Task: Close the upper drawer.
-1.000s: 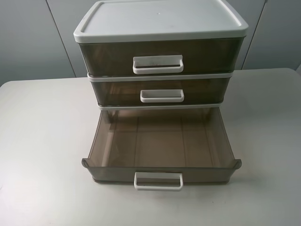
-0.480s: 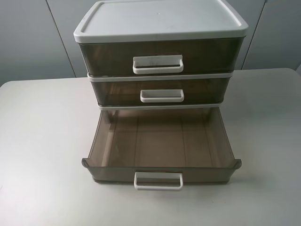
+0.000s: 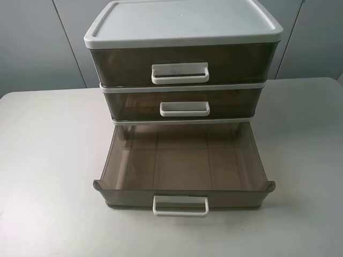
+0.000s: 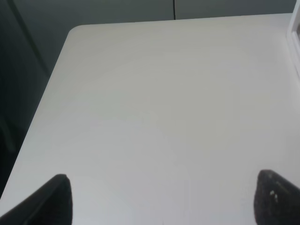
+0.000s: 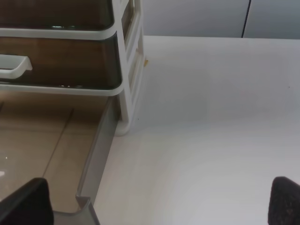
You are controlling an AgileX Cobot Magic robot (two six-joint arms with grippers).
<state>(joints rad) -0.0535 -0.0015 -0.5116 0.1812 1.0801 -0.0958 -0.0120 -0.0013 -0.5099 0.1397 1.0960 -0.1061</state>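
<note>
The upper drawer (image 3: 182, 65) is the top one of a white-framed cabinet (image 3: 182, 21). It is smoky brown with a wide, scuffed white handle (image 3: 179, 73), and its front sits flush with the frame. A strip of it shows in the right wrist view (image 5: 56, 13). Neither gripper shows in the exterior high view. My left gripper (image 4: 161, 201) is open and empty over bare table, with fingertips (image 4: 56, 199) far apart. My right gripper (image 5: 159, 204) is open and empty beside the cabinet's right front corner.
The bottom drawer (image 3: 182, 160) is pulled far out and empty, its handle (image 3: 180, 205) towards the table's front edge; its side wall (image 5: 96, 154) is close to my right gripper. The middle drawer (image 3: 182, 104) looks shut. The white table (image 3: 48, 160) ends at a left edge (image 4: 42, 103).
</note>
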